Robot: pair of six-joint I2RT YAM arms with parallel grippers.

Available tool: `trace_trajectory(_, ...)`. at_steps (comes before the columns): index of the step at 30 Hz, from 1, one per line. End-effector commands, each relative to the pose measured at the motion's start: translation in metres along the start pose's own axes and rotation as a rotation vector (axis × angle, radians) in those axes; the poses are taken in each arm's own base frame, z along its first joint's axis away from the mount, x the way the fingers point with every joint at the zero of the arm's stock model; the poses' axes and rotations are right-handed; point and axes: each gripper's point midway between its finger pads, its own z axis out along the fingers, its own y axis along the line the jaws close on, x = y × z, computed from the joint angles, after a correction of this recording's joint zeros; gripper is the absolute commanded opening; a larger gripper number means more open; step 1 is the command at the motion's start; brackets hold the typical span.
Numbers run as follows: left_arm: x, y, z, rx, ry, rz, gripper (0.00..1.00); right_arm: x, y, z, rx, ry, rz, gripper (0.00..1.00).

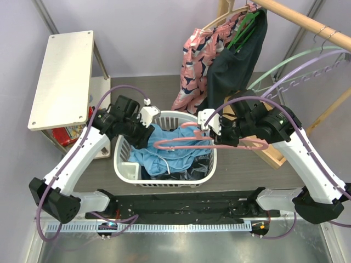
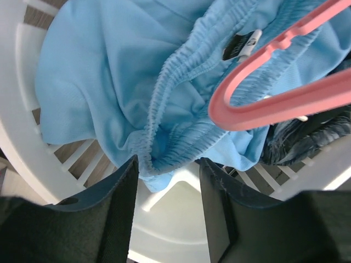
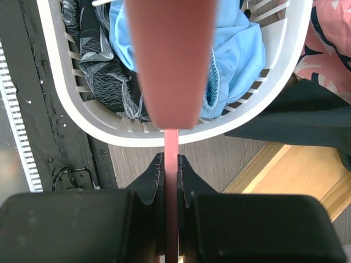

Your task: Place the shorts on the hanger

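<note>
The light blue shorts lie bunched in a white laundry basket, their gathered waistband facing up. The pink hanger hangs level over the basket, and one end reaches just above the waistband. My right gripper is shut on the hanger's thin bar, which stands edge-on between the jaws. My left gripper hovers open at the basket's left side. Its fingertips straddle the lower fold of the shorts without pinching it, and the basket wall shows through the gap.
A dark patterned garment lies under the shorts in the basket. A pink patterned garment and a dark navy one hang from a wooden rail at the back right, beside a pale green hanger. A white shelf stands at the left.
</note>
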Motion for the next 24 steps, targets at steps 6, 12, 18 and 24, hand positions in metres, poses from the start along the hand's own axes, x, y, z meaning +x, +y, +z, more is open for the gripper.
trace_trajectory(6, 0.015, 0.015, 0.011, -0.069, 0.073, 0.009, 0.37, -0.01, -0.008, 0.015, -0.003, -0.041, -0.032, 0.01)
trace_trajectory(12, 0.005, 0.007, 0.007, -0.022, 0.059, 0.005, 0.12, -0.016, -0.01, 0.027, -0.009, -0.084, -0.036, 0.01)
trace_trajectory(18, -0.017, -0.003, -0.016, 0.003, -0.018, 0.006, 0.0, -0.026, -0.013, 0.035, 0.001, -0.144, -0.04, 0.01)
trace_trajectory(24, -0.025, -0.005, -0.027, -0.003, -0.038, 0.029, 0.0, -0.029, -0.015, 0.045, -0.029, -0.144, -0.04, 0.01)
